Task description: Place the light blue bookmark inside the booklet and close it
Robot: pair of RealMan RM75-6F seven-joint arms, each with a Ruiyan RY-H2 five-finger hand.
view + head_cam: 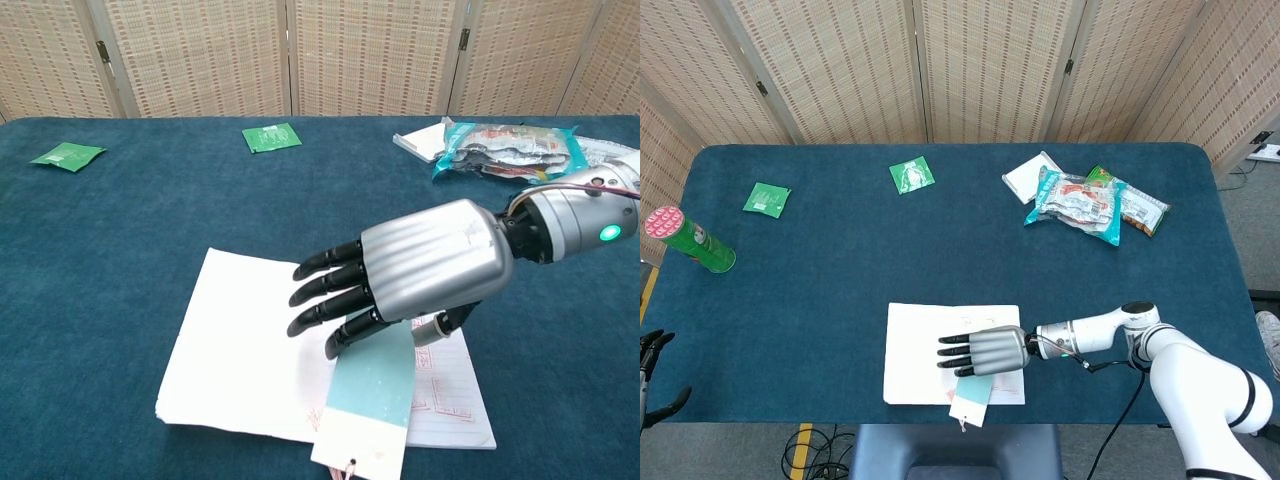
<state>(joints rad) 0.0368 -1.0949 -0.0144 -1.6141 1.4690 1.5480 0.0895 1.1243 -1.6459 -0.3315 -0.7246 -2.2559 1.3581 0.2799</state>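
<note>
Blue-covered table. Right hand hovers palm-down over the white booklet, fingers apart, grasping nothing. Light blue bookmark lies under the fingertips, overhanging the booklet's near edge.

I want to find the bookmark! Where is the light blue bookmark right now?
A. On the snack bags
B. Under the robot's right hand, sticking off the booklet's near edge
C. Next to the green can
B: the light blue bookmark lies under the right hand, overhanging the booklet.
</note>
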